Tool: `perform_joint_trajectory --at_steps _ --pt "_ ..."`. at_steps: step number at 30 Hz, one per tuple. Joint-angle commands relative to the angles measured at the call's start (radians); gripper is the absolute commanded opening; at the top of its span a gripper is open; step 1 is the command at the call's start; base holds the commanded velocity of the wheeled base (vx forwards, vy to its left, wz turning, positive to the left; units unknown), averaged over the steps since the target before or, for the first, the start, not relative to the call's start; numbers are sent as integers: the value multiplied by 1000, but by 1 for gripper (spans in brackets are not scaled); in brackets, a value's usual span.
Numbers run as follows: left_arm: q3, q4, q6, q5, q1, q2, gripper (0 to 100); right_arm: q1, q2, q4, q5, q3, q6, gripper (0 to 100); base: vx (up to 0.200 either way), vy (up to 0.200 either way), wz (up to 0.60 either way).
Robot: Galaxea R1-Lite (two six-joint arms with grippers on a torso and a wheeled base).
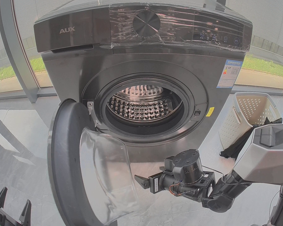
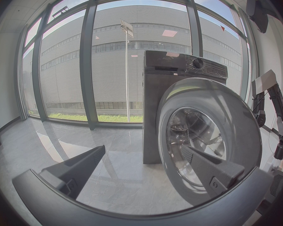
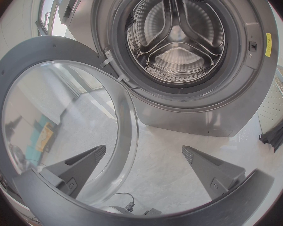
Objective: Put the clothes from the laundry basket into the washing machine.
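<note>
right end effector (image 1: 143, 182): fingers apart, empty, facing the open grey front-loading washing machine (image 1: 141, 63) | black clothes (image 1: 239, 145): hanging from white perforated plastic laundry basket (image 1: 254, 110), off to its right | left end effector (image 1: 14, 201): fingers apart, empty

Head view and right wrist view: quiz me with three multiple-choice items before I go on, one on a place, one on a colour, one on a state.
1. Where is the laundry basket?
A. on the floor, right of the washing machine
B. on top of it
C. left of it

2. What colour are the clothes hanging from the basket?
A. white
B. black
C. red

3. The right gripper is:
A. open and empty
B. shut on cloth
C. shut on the basket

Answers:
1 A, it stands on the floor past the machine's right side.
2 B, black cloth hangs out.
3 A, its jaws stand apart, nothing between.
</note>
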Motion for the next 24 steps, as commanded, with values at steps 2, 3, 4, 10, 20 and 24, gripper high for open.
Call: perform_joint_trajectory --at_steps 2,3,4,10,20,24 --pt "16 -1 0 0 0 -18 100 36 2 -15 4 -11 6 100 0 0 0" --pt "16 -1 0 0 0 -18 100 38 4 -22 4 -13 8 100 0 0 0" --pt "16 1 0 0 0 -18 100 36 6 -25 2 -16 6 100 0 0 0" --pt "16 -1 -2 0 0 -18 100 -4 16 -25 4 -54 6 100 -67 0 0" --pt "16 -1 -3 0 0 -18 100 -76 61 -23 80 -120 -14 100 -200 0 0" --pt "16 -1 -2 0 0 -18 100 -76 88 -9 82 -183 -40 100 0 0 0"
